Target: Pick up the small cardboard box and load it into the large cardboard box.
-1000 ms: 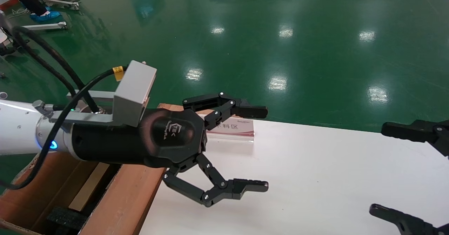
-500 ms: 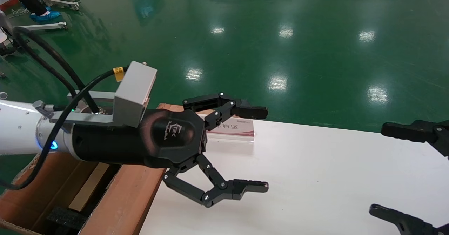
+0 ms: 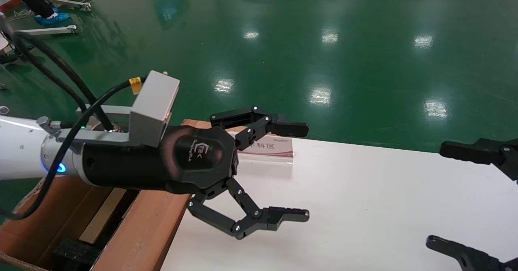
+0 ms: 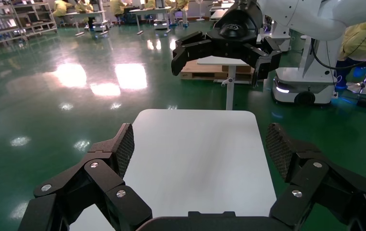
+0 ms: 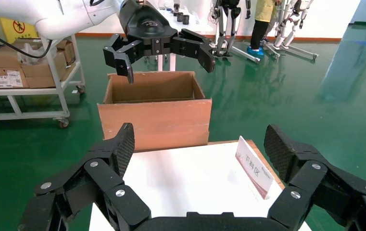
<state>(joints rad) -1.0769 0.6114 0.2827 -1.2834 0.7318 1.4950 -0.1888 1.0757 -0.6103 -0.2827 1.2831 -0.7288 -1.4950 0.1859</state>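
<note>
The large cardboard box [image 3: 145,230] stands open at the table's left end, with black foam [image 3: 77,251] inside; it also shows in the right wrist view [image 5: 154,115]. A tan flat strip [image 3: 102,215] lies inside it; I cannot tell whether it is the small cardboard box. No small box shows on the table. My left gripper [image 3: 306,171] is open and empty, held over the table's left part beside the large box. It also shows in its own wrist view [image 4: 200,144] and in the right wrist view [image 5: 165,67]. My right gripper [image 3: 436,194] is open and empty at the table's right edge.
The white table [image 3: 364,206] carries a small standing sign card [image 3: 269,147] with red edging near its far left corner. Green floor surrounds the table. A person's feet and stands are at the far left of the floor.
</note>
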